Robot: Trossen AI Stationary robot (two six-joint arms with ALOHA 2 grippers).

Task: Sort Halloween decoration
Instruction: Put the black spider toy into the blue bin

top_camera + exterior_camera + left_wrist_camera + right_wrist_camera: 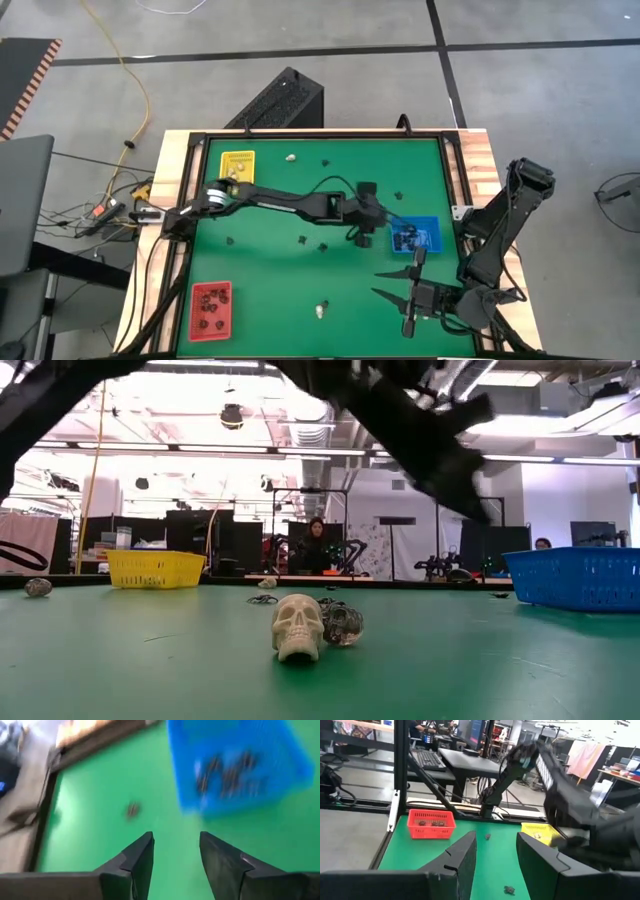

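Note:
Small black trinkets [302, 240] and whitish ones [290, 158] of the Halloween decoration lie scattered on the green table. In the low view a cream skull [298, 625] stands on the mat with a dark trinket [343, 622] beside it. The blue tray [415, 234] holds several dark trinkets [225, 770]. The red tray [211, 308] holds black ones. My left gripper [363, 236] hangs open just left of the blue tray, nothing between its fingers [142, 855]. My right gripper [378, 283] waits open near the table's near right corner, pointing left.
The yellow tray [238, 163] stands at the far left of the mat. A dark frame [450, 170] borders the table. One loose dark trinket [132, 809] lies on the mat beside the blue tray. People sit in the room beyond the table [316, 545].

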